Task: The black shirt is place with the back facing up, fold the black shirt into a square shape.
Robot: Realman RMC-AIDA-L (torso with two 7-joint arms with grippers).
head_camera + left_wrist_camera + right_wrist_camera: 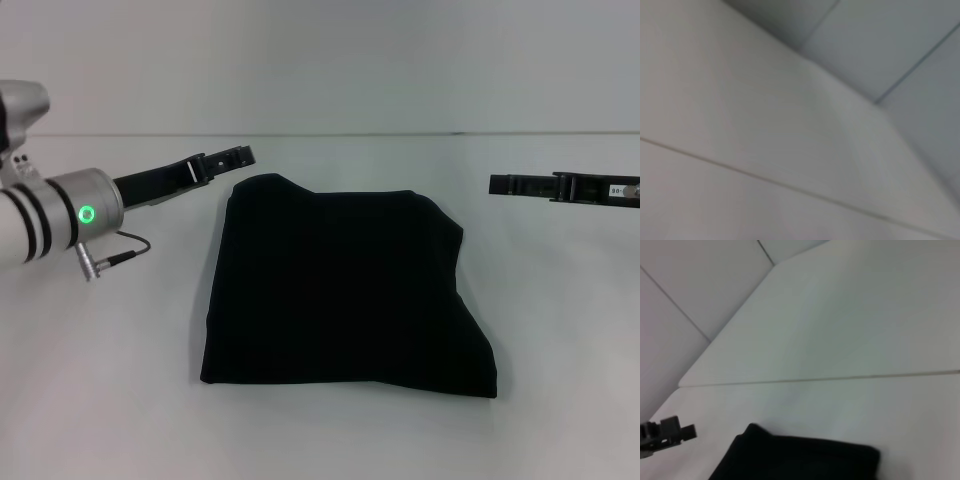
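In the middle of the white table (100,400) I see the soft black shirt (345,290) folded roughly square, left gripper (235,156) beside its far corner, right gripper (505,185) well apart; finger states unclear, and any snag could undo the fold.

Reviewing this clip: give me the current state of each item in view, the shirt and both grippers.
black shirt: folded into a rough square, flat on the table, lettering not showing, touched by neither gripper.
left gripper: raised beside the shirt's far left corner, holding nothing.
right gripper: off the shirt's far right side, holding nothing.
table: white, bearing the shirt.
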